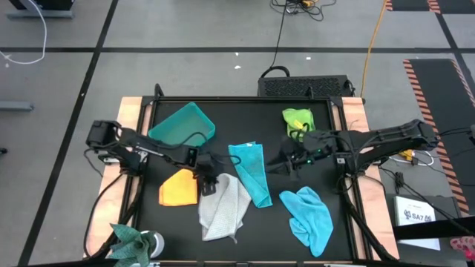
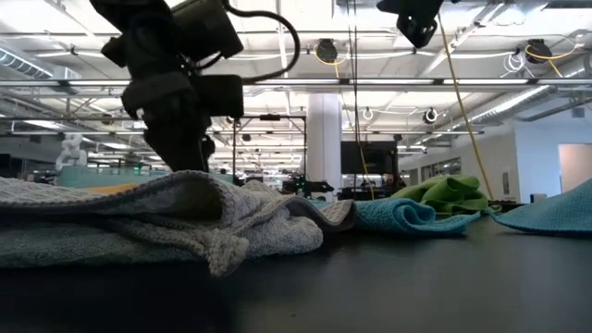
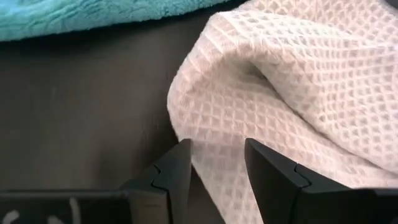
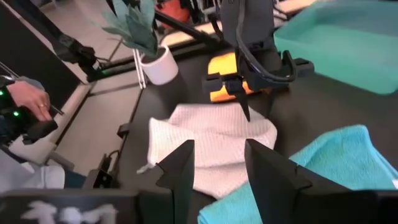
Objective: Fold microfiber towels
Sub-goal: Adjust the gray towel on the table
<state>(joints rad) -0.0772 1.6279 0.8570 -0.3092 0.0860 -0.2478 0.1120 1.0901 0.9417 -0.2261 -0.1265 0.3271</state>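
Fingers of the left gripper [image 1: 210, 183] stand parted at the upper edge of the grey towel [image 1: 224, 208], one at its rim and one over the cloth, with a raised fold of it ahead of them; whether they press the cloth or only hover over it, I cannot tell. In the left wrist view that fold [image 3: 292, 93] shows a waffle weave, soft and puckered, bulging up ahead of the two dark fingers [image 3: 174, 171]. Just beside the gripper lies the orange towel [image 1: 179, 188], a flat wedge touching the grey one's side. The teal towel [image 1: 251, 172], a long plush strip, runs down the middle of the black worktop [image 1: 245, 119] and meets the grey towel's upper corner.

Fingers of the right gripper [image 1: 288, 165] are spread and hold nothing, hovering above the worktop between the teal towel and the green towel [image 1: 298, 119], which sits bunched near the far edge. The blue towel [image 1: 309, 215] lies crumpled near the front right, apart from the rest.

A rigid teal bin [image 1: 182, 124] stands behind the left arm. A small plant in a white pot [image 4: 146, 46] stands on the worktop's front left corner. A person's hand [image 4: 28, 99] shows beyond the worktop in the right wrist view.
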